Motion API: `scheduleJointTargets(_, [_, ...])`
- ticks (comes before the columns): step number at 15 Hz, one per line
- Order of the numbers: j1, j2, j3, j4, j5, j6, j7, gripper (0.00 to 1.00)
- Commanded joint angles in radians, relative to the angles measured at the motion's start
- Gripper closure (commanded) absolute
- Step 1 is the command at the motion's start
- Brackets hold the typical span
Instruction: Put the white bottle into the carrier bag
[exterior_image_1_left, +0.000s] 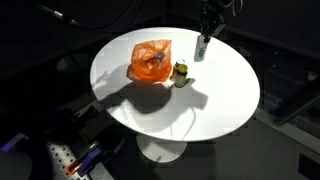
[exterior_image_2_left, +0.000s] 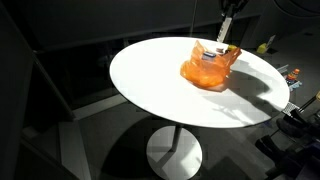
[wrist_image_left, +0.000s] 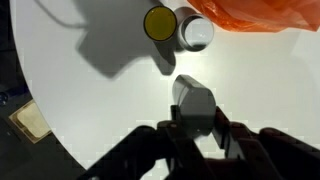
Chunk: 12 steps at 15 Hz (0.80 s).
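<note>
The white bottle (exterior_image_1_left: 201, 48) hangs upright in my gripper (exterior_image_1_left: 203, 38), above the far side of the round white table (exterior_image_1_left: 220, 105). In the wrist view the jaws (wrist_image_left: 196, 128) are shut on the bottle's sides (wrist_image_left: 194, 100). The orange carrier bag (exterior_image_1_left: 150, 62) lies crumpled on the table, apart from the bottle, and also shows in an exterior view (exterior_image_2_left: 208, 68) and at the wrist view's top edge (wrist_image_left: 262, 14). In that exterior view the gripper (exterior_image_2_left: 225, 30) is just above and behind the bag.
A small jar with a yellow lid (exterior_image_1_left: 181, 73) stands beside the bag, also in the wrist view (wrist_image_left: 160, 23), with a white-capped container (wrist_image_left: 197, 32) touching it. The table edge (wrist_image_left: 40, 100) drops to a dark floor. Clutter lies around the table base (exterior_image_1_left: 70, 158).
</note>
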Motion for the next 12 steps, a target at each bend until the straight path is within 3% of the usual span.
scheduleJointTargets(1, [0.047, -0.090, 0.008, -0.059, -0.035, -0.016, 0.033, 0.90])
scheduleJointTargets(12, [0.115, -0.210, 0.073, -0.209, -0.013, -0.056, 0.018, 0.90])
